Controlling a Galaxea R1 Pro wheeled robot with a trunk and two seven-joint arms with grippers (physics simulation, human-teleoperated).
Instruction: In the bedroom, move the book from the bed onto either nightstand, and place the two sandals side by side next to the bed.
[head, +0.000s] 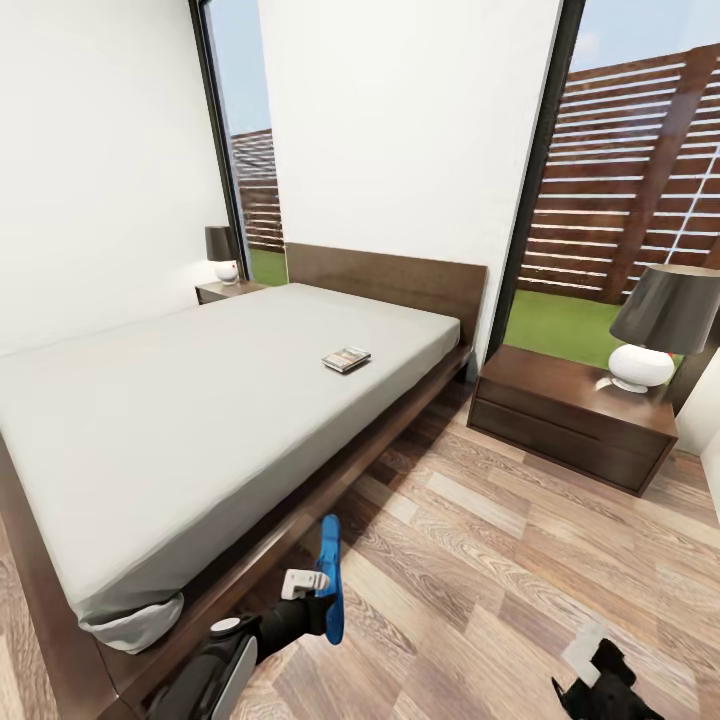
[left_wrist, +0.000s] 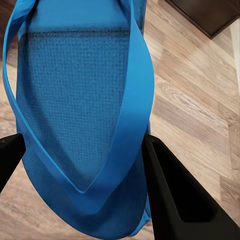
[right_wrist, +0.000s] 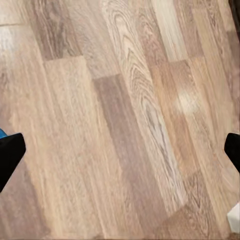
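Note:
The book (head: 346, 359) lies flat on the off-white mattress of the bed (head: 180, 420), near the headboard end and the side facing me. One blue sandal (head: 329, 578) hangs on edge just above the floor beside the bed frame, with my left gripper (head: 316, 603) shut on it. In the left wrist view the sandal (left_wrist: 75, 100) sits between the black fingers (left_wrist: 175, 195). My right gripper (head: 598, 688) is low at the right over bare floor. It stands open (right_wrist: 120, 150) with nothing between its fingers. One nightstand (head: 570, 415) stands right of the bed, another nightstand (head: 226, 291) in the far corner.
A dark-shaded lamp (head: 655, 330) with a white base stands on the right nightstand, and a smaller lamp (head: 222, 255) on the far one. Tall windows flank the white wall behind the headboard. Wood-plank floor (head: 480, 580) stretches between the bed and the right nightstand.

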